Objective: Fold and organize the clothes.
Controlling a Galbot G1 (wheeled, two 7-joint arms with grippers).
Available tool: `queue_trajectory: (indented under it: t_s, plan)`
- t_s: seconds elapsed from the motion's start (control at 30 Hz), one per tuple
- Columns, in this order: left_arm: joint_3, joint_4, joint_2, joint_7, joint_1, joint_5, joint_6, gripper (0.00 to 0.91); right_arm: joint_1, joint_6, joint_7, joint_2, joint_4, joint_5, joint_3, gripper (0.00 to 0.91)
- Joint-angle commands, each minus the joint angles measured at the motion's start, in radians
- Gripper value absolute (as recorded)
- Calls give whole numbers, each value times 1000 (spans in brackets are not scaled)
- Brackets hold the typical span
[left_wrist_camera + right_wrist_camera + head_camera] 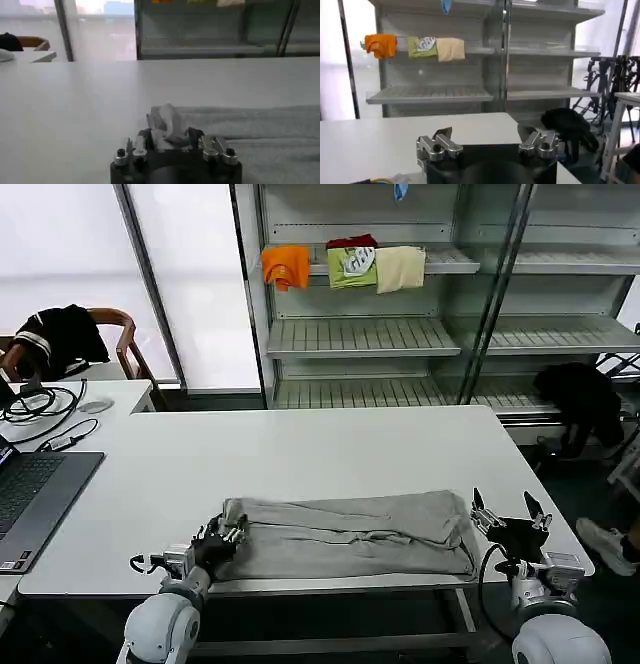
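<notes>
The light grey T-shirt (350,534) lies folded into a long band along the front edge of the white table (300,454). My left gripper (222,536) is at the band's left end, shut on a bunched corner of the grey T-shirt (169,124) that stands up between its fingers. My right gripper (510,514) hovers just past the band's right end, fingers spread wide with nothing between them. In the right wrist view my right gripper (485,137) faces the back shelves.
A laptop (30,489), cables and a mouse lie at the table's left. A chair with a black garment (60,334) stands behind. Metal shelves (400,334) at the back hold orange, green and cream folded garments (345,264). A dark bag (580,399) sits at right.
</notes>
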Motion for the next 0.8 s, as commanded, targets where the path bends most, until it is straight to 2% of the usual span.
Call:
queue_trajectory:
  t_s: [0.03, 0.27, 0.4, 0.5, 0.63, 0.8]
  plan:
    - [-12, 17, -15, 14, 3, -4, -52, 10, 20, 1, -1, -2, -24, 2, 4, 907]
    - [-29, 20, -14, 9, 4, -12, -106, 0, 27, 3, -1, -1, -36, 2, 5, 907]
    - [-74, 8, 11, 5, -5, -24, -118, 0, 32, 2, -1, -2, -38, 2, 5, 907]
    - [-150, -4, 67, 8, -12, -40, -120, 0, 36, 1, -1, -3, -37, 3, 3, 907]
    - [-271, 4, 186, 24, -6, -72, -127, 0, 49, -4, -2, -2, -37, 3, 0, 907]
    - [-420, 101, 383, 44, 18, -105, -165, 0, 61, -11, -4, -4, -37, 6, -2, 907]
